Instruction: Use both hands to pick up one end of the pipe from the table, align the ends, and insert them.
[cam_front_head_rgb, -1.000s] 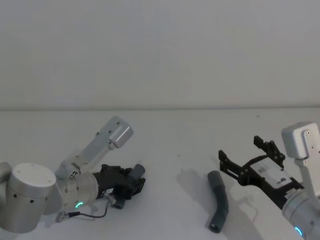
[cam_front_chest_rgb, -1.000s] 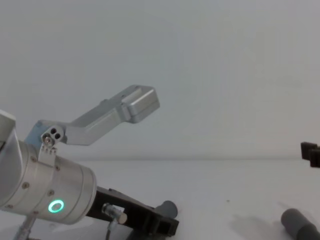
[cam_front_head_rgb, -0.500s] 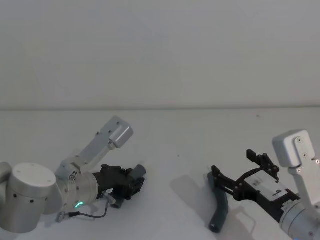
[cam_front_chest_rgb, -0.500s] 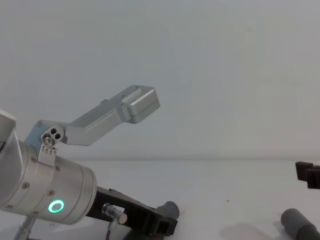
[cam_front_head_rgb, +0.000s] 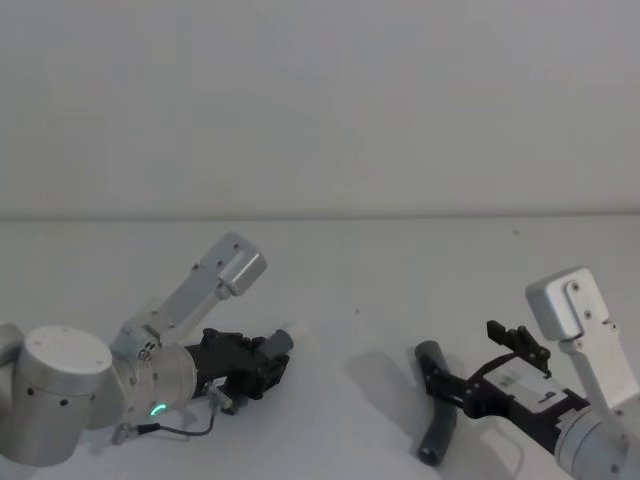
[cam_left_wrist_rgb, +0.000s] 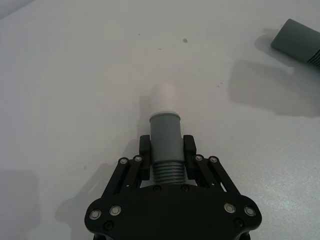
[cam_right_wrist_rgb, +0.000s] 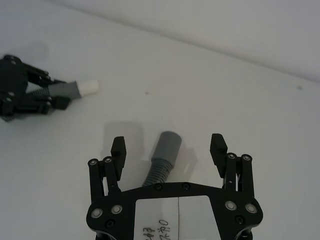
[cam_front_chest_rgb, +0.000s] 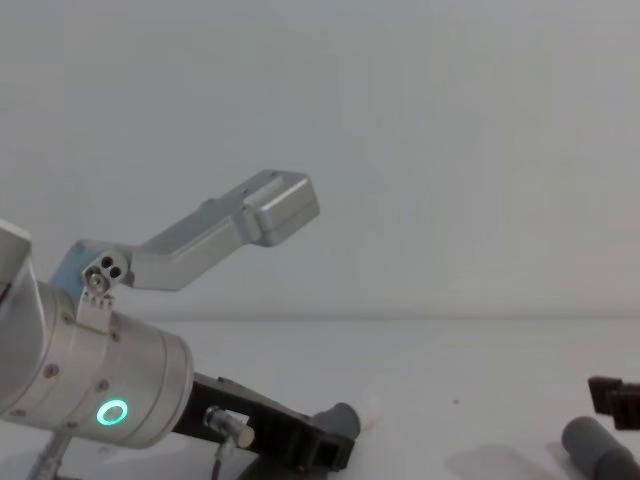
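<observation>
My left gripper (cam_left_wrist_rgb: 166, 150) is shut on one end of the pipe, a grey cuff (cam_left_wrist_rgb: 165, 131) with a narrower white tip (cam_left_wrist_rgb: 164, 97), held low over the white table (cam_front_head_rgb: 360, 270). In the head view it (cam_front_head_rgb: 262, 366) is at the lower left. The other end, a plain wider grey sleeve (cam_right_wrist_rgb: 166, 145), lies on the table at the lower right, its ribbed hose (cam_front_head_rgb: 440, 422) trailing toward me. My right gripper (cam_right_wrist_rgb: 168, 144) is open, its fingers standing either side of that sleeve without touching it; in the head view it (cam_front_head_rgb: 470, 358) is at the sleeve (cam_front_head_rgb: 431, 352).
The left arm's silver body with a green ring light (cam_front_chest_rgb: 112, 412) bulks at the lower left of the chest view. A white wall stands behind the table. Bare table lies between the two ends and farther back.
My right gripper has moved left and toward me, from beside the sleeve end to straddling it, still open. The left gripper and its cuff have stayed put.
</observation>
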